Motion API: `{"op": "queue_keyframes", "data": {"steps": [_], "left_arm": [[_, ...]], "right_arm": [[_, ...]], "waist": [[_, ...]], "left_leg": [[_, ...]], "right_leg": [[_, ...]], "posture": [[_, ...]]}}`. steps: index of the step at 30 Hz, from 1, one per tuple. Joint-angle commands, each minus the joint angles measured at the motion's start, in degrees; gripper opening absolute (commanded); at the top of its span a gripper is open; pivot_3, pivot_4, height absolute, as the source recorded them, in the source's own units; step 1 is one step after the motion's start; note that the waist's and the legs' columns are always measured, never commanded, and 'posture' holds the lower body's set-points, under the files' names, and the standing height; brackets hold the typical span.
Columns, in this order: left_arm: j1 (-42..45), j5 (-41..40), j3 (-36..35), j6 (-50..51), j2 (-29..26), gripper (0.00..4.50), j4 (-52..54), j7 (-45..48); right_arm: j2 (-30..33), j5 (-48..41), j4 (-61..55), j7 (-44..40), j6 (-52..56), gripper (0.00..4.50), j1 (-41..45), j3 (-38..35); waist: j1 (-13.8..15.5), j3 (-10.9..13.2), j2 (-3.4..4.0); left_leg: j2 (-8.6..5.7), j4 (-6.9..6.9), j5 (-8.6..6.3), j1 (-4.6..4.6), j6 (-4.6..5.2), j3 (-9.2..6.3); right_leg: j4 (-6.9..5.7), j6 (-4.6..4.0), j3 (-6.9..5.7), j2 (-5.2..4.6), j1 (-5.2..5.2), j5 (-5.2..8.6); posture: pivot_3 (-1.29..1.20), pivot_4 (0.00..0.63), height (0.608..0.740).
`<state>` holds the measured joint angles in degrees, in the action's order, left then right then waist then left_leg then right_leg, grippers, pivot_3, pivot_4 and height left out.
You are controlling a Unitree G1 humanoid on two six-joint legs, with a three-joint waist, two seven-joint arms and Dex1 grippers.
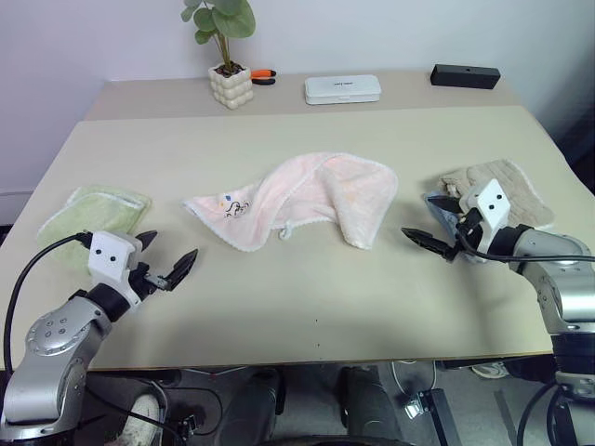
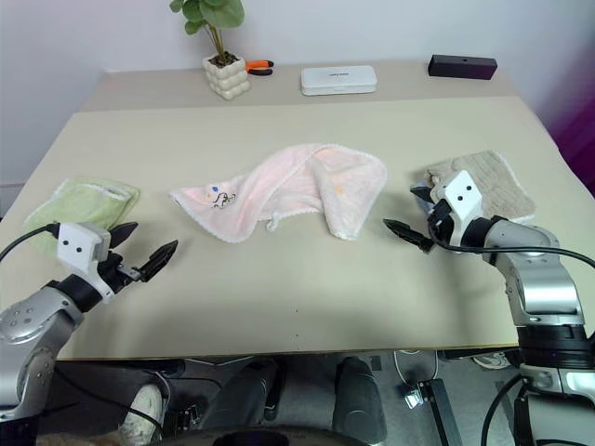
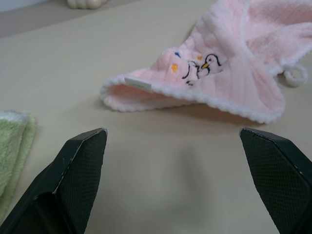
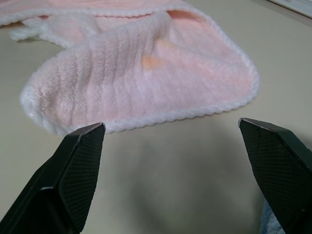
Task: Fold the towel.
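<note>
Lying crumpled mid-table, towel (image 1: 297, 200), bare tabletop around, left pincer (image 1: 170, 260) apart, right pincer (image 1: 429, 228) apart

Fluffy terry towel (image 1: 307, 200), matt table (image 1: 307, 297)

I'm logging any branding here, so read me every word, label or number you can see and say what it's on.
No text can be read.
White case at the back of the table: a small dark mark on its lid, too small to read.
The towel: white tag, blank as seen; embroidered penguin motif, no letters.
</note>
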<state>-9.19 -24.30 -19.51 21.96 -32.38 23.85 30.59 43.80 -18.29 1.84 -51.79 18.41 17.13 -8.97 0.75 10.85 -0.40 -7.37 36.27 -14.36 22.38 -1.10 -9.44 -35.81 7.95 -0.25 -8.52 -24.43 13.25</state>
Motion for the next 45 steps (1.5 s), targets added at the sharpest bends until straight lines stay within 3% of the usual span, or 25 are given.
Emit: {"op": "queue_keyframes", "data": {"steps": [1, 29, 32, 35, 45], "left_arm": [[0.54, 0.6, 0.21, -0.94, 0.29, 4.45, 1.39, -0.53], [0.53, -0.55, 3.79, -0.5, 3.82, 4.45, 4.2, -0.84], [-0.16, 0.11, 9.5, 0.78, 1.81, 4.45, 8.24, 2.69], [1.91, 8.74, 17.85, 0.98, -1.67, 4.45, 9.07, 1.94], [15.02, 22.06, 28.05, -2.92, 2.82, 4.45, -3.17, -4.41]], "right_arm": [[-0.15, 0.19, -1.15, 0.41, -0.62, 4.5, 1.75, 0.17], [-2.32, 1.12, 4.92, -1.48, -5.52, 4.5, 4.12, 2.88], [-2.12, -0.61, 3.53, -3.11, -2.21, 4.5, 4.39, 3.46], [-1.27, -2.42, 0.11, -4.44, 1.28, 4.5, 3.0, 3.22], [-4.13, -2.65, -10.14, 1.41, 6.2, 4.5, -0.4, 3.81]], "waist": [[-0.04, 0.0, 0.0], [-0.02, 0.0, 0.0], [0.03, 0.0, 0.0], [0.06, -0.02, 0.02], [0.06, -0.02, 0.0]], "left_leg": [[0.0, 0.0, 0.0, 0.0, 0.0, 0.0], [0.0, 0.01, 0.0, -0.01, 0.0, 0.0], [-0.01, 0.02, 0.0, 0.0, -0.01, 0.01], [-0.01, 0.02, 0.0, 0.0, 0.0, 0.02], [0.0, 0.02, 0.01, -0.03, -0.01, 0.03]], "right_leg": [[0.0, 0.0, 0.0, 0.0, 0.0, 0.0], [-0.01, 0.0, 0.0, 0.0, 0.0, 0.0], [-0.01, 0.0, 0.01, -0.01, 0.0, -0.01], [-0.01, 0.0, 0.02, 0.0, 0.01, -0.01], [-0.07, -0.01, 0.03, 0.03, -0.01, -0.02]], "posture": [[0.0, 0.15, 0.74], [0.0, 0.15, 0.74], [0.0, 0.15, 0.74], [0.0, 0.15, 0.74], [0.0, 0.15, 0.74]]}}
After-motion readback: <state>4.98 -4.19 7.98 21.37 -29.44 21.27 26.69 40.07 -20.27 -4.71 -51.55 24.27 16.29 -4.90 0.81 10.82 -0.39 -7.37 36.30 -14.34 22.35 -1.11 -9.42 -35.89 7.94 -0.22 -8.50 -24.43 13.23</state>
